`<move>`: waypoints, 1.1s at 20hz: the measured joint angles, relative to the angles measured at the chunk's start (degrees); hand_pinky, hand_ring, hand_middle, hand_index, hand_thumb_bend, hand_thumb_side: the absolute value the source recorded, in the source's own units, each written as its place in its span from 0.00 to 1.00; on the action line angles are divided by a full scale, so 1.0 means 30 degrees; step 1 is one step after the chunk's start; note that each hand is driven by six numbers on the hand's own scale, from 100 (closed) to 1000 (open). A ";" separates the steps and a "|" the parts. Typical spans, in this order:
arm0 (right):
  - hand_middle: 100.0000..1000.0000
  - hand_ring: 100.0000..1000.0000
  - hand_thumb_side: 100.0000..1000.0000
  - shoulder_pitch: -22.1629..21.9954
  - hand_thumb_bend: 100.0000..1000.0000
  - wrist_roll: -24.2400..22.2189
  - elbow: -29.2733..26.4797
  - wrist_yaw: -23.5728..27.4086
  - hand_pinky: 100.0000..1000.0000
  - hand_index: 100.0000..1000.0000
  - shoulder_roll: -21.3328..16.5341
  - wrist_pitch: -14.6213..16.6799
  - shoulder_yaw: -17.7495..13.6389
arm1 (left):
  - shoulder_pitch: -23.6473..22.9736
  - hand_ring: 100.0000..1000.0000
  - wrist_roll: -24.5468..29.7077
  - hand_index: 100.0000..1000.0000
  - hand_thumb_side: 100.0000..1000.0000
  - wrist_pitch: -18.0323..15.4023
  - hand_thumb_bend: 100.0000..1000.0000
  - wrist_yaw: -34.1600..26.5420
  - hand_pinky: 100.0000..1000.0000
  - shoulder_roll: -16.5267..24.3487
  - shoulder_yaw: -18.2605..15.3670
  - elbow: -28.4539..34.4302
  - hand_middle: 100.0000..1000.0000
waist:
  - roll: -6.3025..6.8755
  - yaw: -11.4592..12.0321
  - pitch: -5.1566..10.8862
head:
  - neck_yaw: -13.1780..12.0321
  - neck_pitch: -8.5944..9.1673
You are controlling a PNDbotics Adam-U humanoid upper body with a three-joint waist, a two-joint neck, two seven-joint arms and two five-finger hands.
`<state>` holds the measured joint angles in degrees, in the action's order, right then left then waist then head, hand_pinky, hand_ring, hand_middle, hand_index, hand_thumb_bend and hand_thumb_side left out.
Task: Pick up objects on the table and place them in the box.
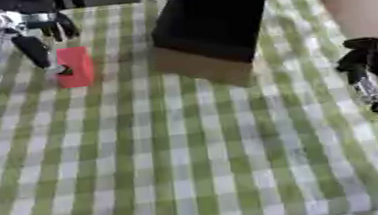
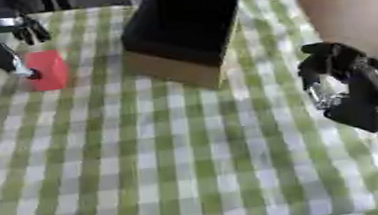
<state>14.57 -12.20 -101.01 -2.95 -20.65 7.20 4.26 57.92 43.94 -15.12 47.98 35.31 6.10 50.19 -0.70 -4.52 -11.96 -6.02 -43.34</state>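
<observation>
Left hand at red block, box nearby.
Left hand (image 1: 41, 42) touches the red block (image 1: 76, 66), grasp unclear; right hand (image 2: 339, 81) curled, holding nothing, beside the box (image 1: 206, 27).

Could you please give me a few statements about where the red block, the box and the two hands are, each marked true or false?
1. The red block lies on the checked cloth, to the left of the box. True.
2. The red block is already inside the box. False: it is on the cloth, outside the box.
3. The left hand is at the red block, with one finger reaching down to the block's left edge. True.
4. The right hand holds the red block. False: it holds nothing, its fingers curled, at the table's right side.
5. The box lies flat with its lid shut. False: it shows a dark open inside.
</observation>
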 measured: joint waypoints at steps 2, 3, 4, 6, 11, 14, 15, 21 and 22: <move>0.58 0.63 0.28 0.0000 0.00 -0.0001 0.0000 0.0000 0.77 0.81 0.0000 0.0001 0.0000 | 0.0000 0.72 0.0110 0.83 0.09 -0.0102 0.51 0.0000 0.79 0.0000 0.0000 -0.0038 0.71 | 0.0001 0.0003 0.0000 | -0.0010 -0.0002; 0.58 0.63 0.28 0.0000 0.00 -0.0002 0.0001 0.0000 0.77 0.81 0.0000 0.0002 0.0000 | 0.0000 0.72 0.0159 0.83 0.09 -0.0144 0.51 0.0000 0.79 0.0000 0.0000 -0.0055 0.71 | 0.0001 0.0005 0.0000 | -0.0019 -0.0002; 0.58 0.63 0.28 0.0000 0.00 -0.0003 0.0001 0.0000 0.77 0.81 0.0000 0.0003 0.0000 | 0.0000 0.72 0.0199 0.83 0.09 -0.0177 0.51 0.0000 0.79 0.0000 0.0000 -0.0078 0.71 | 0.0001 0.0006 0.0000 | -0.0024 -0.0003; 0.58 0.63 0.28 0.0000 0.00 -0.0005 0.0001 0.0000 0.77 0.81 0.0000 0.0005 0.0000 | 0.0000 0.72 0.0234 0.83 0.09 -0.0203 0.52 0.0021 0.79 0.0000 -0.0003 -0.0085 0.72 | -0.0005 0.0006 0.0000 | -0.0028 -0.0003; 0.58 0.63 0.28 0.0000 0.00 -0.0025 0.0003 0.0000 0.77 0.81 0.0000 0.0025 0.0000 | 0.0000 0.76 0.0235 0.85 0.10 -0.0202 0.54 0.0345 0.82 0.0000 -0.0011 -0.0101 0.77 | -0.0018 0.0017 0.0001 | -0.0028 -0.0003; 0.58 0.63 0.28 0.0000 0.00 -0.0031 0.0003 0.0000 0.77 0.81 0.0000 0.0031 0.0000 | 0.0000 0.76 0.0234 0.85 0.10 -0.0203 0.54 0.0656 0.82 0.0000 -0.0011 -0.0224 0.77 | -0.0018 0.0019 0.0001 | -0.0028 -0.0006; 0.58 0.63 0.28 0.0000 0.00 -0.0031 0.0004 0.0000 0.77 0.81 0.0000 0.0031 0.0000 | 0.0000 0.76 0.0229 0.85 0.09 -0.0207 0.54 0.0765 0.82 -0.0001 -0.0010 -0.0270 0.77 | -0.0019 0.0019 0.0001 | -0.0028 -0.0006; 0.58 0.63 0.28 0.0000 0.00 -0.0034 0.0006 0.0000 0.77 0.81 0.0000 0.0034 0.0000 | -0.0008 0.75 0.0153 0.85 0.09 -0.0283 0.53 0.1303 0.82 -0.0138 -0.0003 -0.0565 0.76 | -0.0026 0.0012 0.0001 | -0.0028 -0.0008; 0.58 0.63 0.28 0.0000 0.00 -0.0035 0.0006 0.0000 0.77 0.81 0.0000 0.0035 0.0000 | -0.0011 0.75 0.0137 0.85 0.09 -0.0300 0.53 0.1362 0.82 -0.0186 -0.0001 -0.0590 0.76 | -0.0026 0.0005 0.0001 | -0.0028 -0.0008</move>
<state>14.57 -12.31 -100.99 -2.95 -20.65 7.30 4.26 57.89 44.34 -16.01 52.06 34.75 6.09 48.42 -0.78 -4.50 -11.95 -6.10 -43.37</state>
